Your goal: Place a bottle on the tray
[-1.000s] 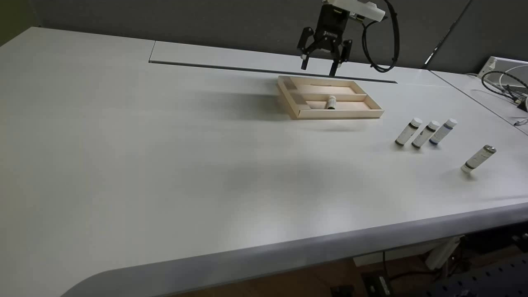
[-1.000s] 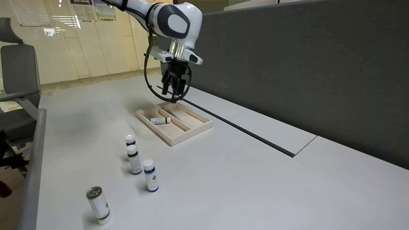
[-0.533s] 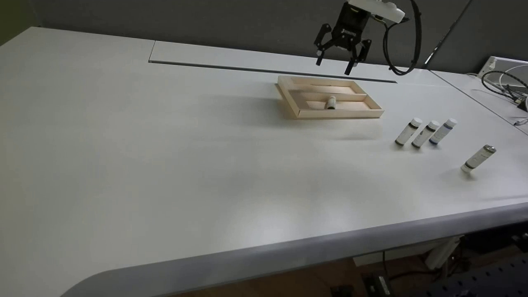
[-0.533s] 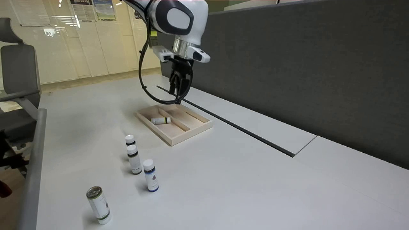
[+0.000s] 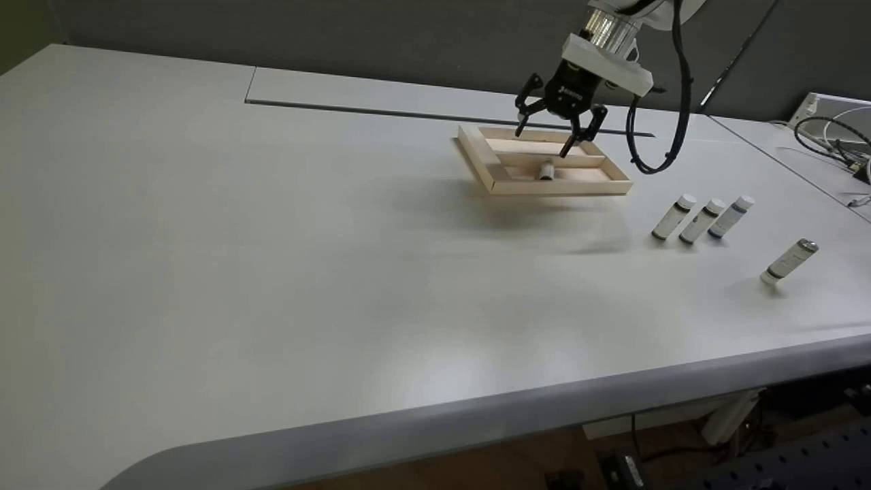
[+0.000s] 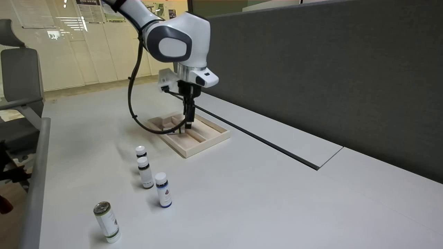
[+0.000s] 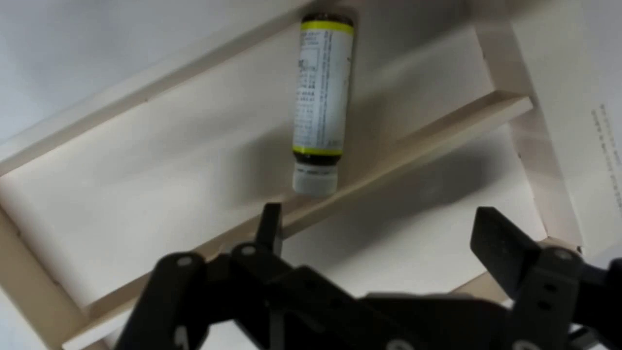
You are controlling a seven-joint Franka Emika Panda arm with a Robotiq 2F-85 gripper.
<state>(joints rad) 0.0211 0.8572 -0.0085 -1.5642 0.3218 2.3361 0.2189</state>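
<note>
Presently, gripper [image 7: 380,218]: jaws standing wide apart.
Tray [image 5: 558,188]: beneath the jaws.
Bottle [image 7: 323,92]: lying in tray, ahead of the jaws (white cap [image 7: 315,180] nearest them).

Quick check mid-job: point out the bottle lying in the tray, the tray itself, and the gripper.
Bottle [image 7: 322,92], wrist view: middle of its white label.
Tray [image 5: 561,188], in an exterior view: long outer wall facing the camera.
Gripper [image 7: 379,218], wrist view: midway between its fingertips.

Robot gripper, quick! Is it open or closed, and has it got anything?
Gripper: open, holding nothing; the yellow-banded bottle is in the tray.
</note>
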